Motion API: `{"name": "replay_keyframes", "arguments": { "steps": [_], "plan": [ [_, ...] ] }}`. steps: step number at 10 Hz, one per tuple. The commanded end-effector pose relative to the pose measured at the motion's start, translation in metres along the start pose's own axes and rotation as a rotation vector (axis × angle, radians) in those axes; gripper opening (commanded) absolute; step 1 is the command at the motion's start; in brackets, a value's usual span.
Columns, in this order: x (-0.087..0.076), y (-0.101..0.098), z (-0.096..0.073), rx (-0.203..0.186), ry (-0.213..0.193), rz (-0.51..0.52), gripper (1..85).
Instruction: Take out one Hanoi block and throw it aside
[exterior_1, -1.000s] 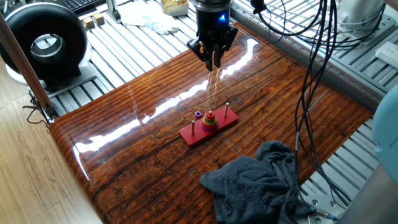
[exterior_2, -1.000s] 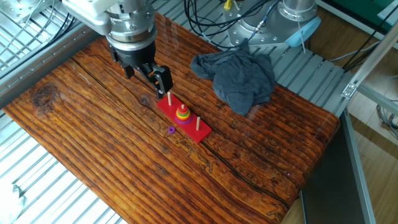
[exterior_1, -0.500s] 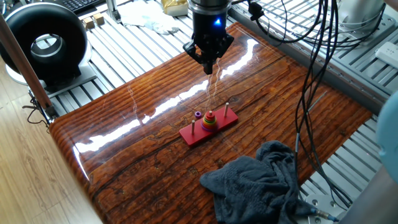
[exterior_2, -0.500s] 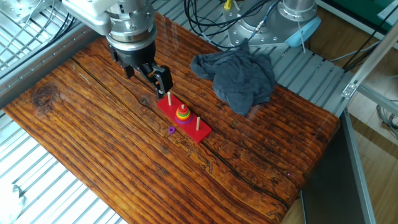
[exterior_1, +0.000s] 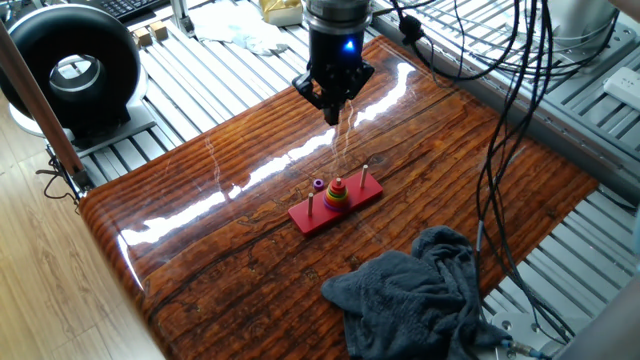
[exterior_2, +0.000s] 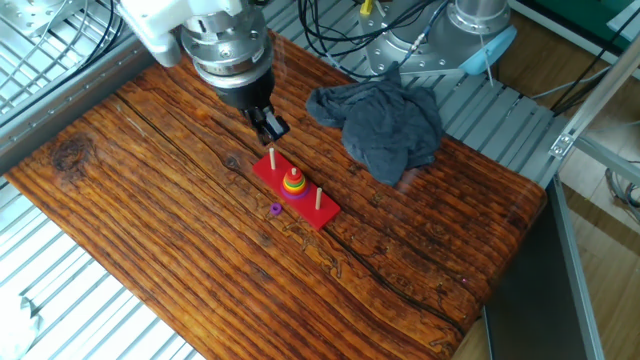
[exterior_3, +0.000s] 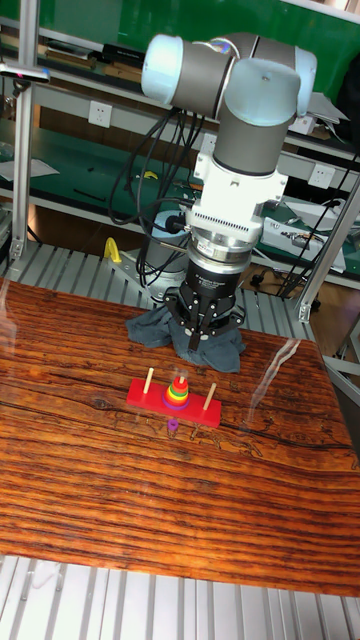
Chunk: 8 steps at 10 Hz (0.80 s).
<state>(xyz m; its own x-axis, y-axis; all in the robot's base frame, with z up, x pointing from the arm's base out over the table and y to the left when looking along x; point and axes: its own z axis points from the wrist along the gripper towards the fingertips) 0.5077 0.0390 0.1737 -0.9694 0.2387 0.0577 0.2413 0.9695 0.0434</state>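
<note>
A red base (exterior_1: 335, 204) (exterior_2: 296, 190) (exterior_3: 172, 394) with three pegs lies mid-table. Coloured rings are stacked on its middle peg, topped by the tiny red-pink Hanoi block (exterior_1: 338, 183) (exterior_2: 293, 174) (exterior_3: 178, 381). A small purple ring (exterior_2: 275, 209) (exterior_3: 173, 425) lies on the table beside the base. My gripper (exterior_1: 332, 112) (exterior_2: 272, 128) (exterior_3: 196, 341) hangs well above the table, behind the base near one end peg, clear of the stack. Its fingers point down, look pressed together and hold nothing.
A crumpled grey cloth (exterior_1: 420, 295) (exterior_2: 385, 118) lies near one table edge, a short way from the base. Black cables (exterior_1: 505, 110) hang over that side. A black round device (exterior_1: 70, 65) stands off the table on the metal frame.
The gripper has turned about its wrist and shifted slightly toward the peg base; its fingers now look closer together. The tower, rings and cloth have not moved.
</note>
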Motion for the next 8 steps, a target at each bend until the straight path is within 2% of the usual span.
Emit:
{"name": "replay_keyframes", "arguments": {
  "steps": [1,2,3,5,7,8],
  "plan": [
    [-0.003,-0.005,0.005,0.02,-0.048,-0.023,1.0],
    [-0.009,-0.006,0.006,0.034,-0.082,-0.011,1.0],
    [-0.014,-0.002,0.007,0.028,-0.109,0.0,1.0],
    [-0.013,-0.002,0.008,0.02,-0.111,0.0,1.0],
    [-0.007,0.005,0.008,-0.017,-0.095,-0.001,1.0],
    [-0.005,0.004,0.009,-0.023,-0.095,-0.01,1.0]
  ]
}}
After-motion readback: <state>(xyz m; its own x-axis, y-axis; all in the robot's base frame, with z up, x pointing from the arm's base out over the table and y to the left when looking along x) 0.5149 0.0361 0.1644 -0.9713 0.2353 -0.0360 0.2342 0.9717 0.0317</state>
